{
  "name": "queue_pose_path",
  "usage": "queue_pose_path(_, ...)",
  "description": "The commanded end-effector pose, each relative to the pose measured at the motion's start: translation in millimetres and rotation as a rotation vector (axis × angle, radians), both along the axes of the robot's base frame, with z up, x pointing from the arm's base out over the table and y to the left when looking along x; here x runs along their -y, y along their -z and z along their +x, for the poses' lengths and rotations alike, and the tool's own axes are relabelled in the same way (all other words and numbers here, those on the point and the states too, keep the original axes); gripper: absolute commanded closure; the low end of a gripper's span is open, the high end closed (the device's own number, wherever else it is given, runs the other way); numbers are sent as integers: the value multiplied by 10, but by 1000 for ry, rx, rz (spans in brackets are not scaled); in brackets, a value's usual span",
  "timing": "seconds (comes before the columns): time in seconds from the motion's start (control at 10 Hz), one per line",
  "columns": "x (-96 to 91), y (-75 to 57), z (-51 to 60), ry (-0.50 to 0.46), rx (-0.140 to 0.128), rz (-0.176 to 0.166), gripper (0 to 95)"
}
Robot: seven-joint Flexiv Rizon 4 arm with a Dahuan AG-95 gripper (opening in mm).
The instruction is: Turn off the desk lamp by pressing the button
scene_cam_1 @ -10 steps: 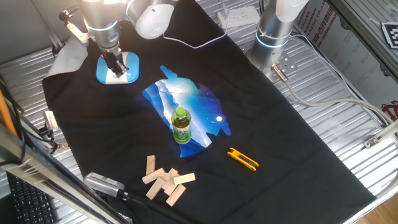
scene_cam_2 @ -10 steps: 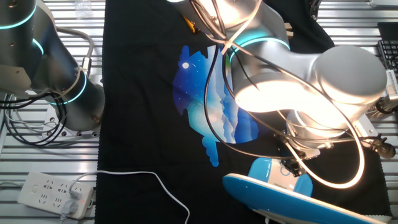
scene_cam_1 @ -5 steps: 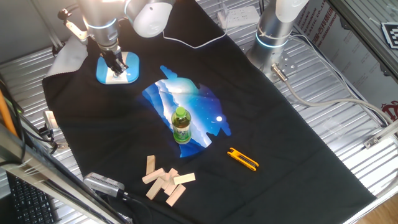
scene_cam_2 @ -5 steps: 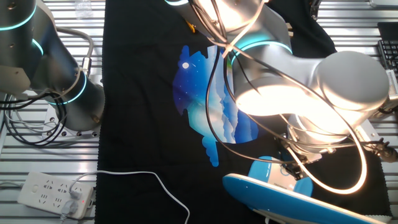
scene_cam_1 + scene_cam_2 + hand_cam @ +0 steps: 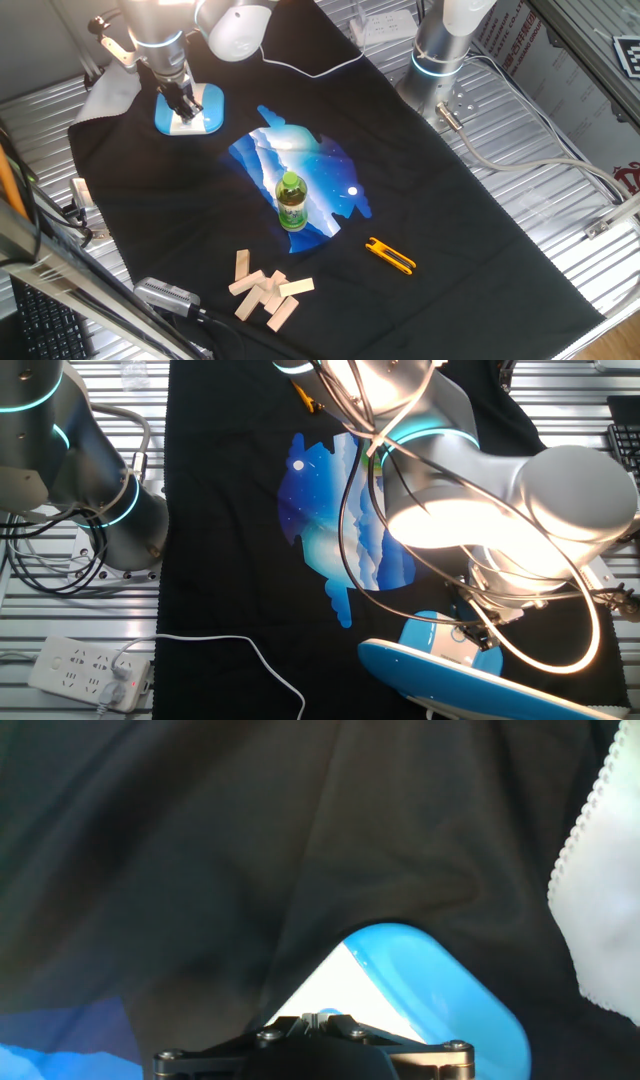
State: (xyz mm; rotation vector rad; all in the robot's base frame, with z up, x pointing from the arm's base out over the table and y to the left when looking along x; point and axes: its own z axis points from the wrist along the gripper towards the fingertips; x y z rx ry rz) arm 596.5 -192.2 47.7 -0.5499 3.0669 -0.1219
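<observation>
One desk lamp (image 5: 190,112) at the far left corner of the black cloth (image 5: 440,190) on the tabletop (image 5: 560,180). One green bottle (image 5: 291,201), upright, mid-cloth. One yellow clip (image 5: 389,255). About six wooden blocks (image 5: 265,290) in a loose pile. Lamp base sits flat, white panel facing up; long axis can't be resolved. Hand (image 5: 183,103) is down over the panel; fingertip gap not visible, can't tell whether they're apart or together.
</observation>
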Motion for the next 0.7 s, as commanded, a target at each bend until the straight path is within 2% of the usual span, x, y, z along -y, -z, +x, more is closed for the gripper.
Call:
queue_pose_path(0.1,17,1,-9,-8,-1,-5,950)
queue_pose_path(0.7,42,16,3,-24,-2,-10,950)
